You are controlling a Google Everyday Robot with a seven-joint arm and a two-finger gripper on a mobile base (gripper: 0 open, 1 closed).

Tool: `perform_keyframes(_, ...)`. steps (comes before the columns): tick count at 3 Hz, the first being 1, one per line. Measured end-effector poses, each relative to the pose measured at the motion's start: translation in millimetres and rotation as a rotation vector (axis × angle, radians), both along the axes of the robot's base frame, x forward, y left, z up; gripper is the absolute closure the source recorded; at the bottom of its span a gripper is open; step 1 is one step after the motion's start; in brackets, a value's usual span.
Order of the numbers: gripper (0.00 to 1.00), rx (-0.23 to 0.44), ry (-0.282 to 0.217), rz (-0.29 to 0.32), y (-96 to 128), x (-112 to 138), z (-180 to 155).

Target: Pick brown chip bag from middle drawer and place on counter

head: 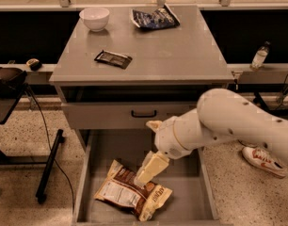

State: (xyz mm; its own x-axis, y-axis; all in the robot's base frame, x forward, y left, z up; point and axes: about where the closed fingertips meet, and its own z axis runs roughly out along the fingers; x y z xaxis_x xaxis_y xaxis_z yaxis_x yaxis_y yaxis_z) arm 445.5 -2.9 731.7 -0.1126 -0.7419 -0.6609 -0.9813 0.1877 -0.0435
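Gripper (143, 175) tip down at the far edge of the brown chip bag (127, 196); contact unclear, and fully open. Bag lies flat, near-centre on the middle drawer (191, 199) floor. Judged light, crinkly, slippery, contents fragile; pinch a crimped seam gently.

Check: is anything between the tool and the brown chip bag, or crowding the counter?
Nothing visible does. The cream tool hangs right at the crinkly brown-and-cream chip bag in the grey metal middle drawer. The smooth grey counter carries a white bowl, dark blue bag and flat dark wrapper, back and left.
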Motion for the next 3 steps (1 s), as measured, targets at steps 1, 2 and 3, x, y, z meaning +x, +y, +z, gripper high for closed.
perform_keyframes(1,0.0,0.041,-0.046,-0.042,-12,10,-4)
perform_keyframes(2,0.0,0.152,-0.033,0.024,24,12,-24)
perform_keyframes(3,0.0,0.221,-0.006,0.122,58,5,-100)
